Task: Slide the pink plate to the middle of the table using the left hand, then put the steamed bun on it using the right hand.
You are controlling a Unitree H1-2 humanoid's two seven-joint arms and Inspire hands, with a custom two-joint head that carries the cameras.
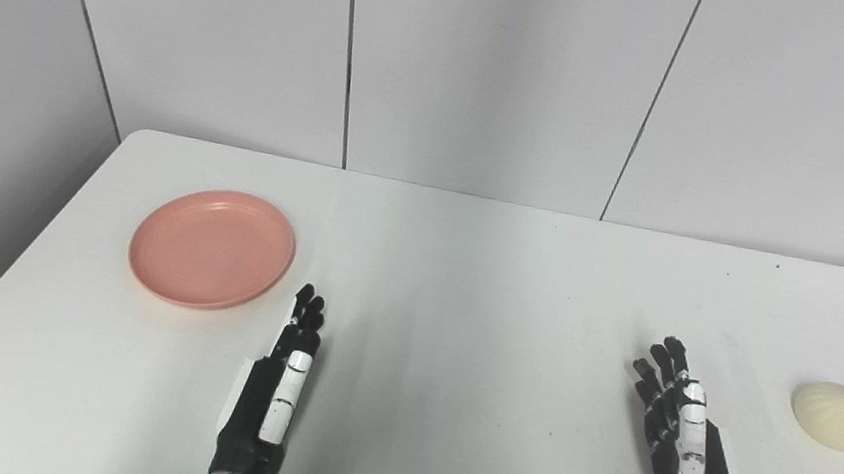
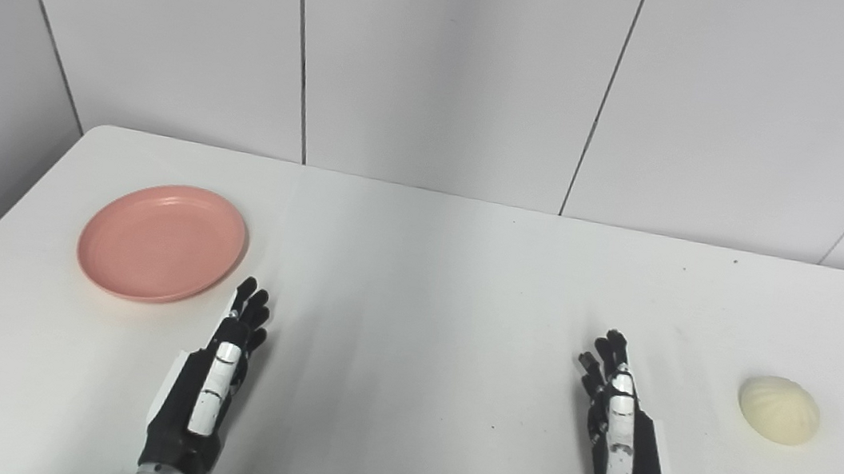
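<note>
The fingers (image 1: 307,310) of the left hand (image 1: 273,396) stretch forward, held close together side by side and pointing away from the robot; they grasp nothing, and their tips stop just short of the pink plate (image 1: 212,248), near its nearest right-hand rim without touching it. The hand stands edge-on with its white-panelled side turned up, low over the white table (image 1: 464,290), and its arm enters from the bottom edge on the plate's near right. The fingers (image 1: 666,362) of the right hand (image 1: 686,447) are likewise extended and slightly fanned, a little curled at the tips, and they hold nothing. That hand sits far to the right of the pink plate, across the bare middle of the table, at about the same depth as the left hand. The steamed bun (image 1: 833,415), pale cream and domed with fine pleats on its top, lies on the table farther still from the pink plate, just right of the right hand and apart from it, close to the table's right edge. The pink plate itself is a shallow round dish lying flat and empty on the left part of the table, well away from the middle. Behind the table, beyond the plate, rises a wall of grey panels (image 1: 491,68) with dark vertical seams.
</note>
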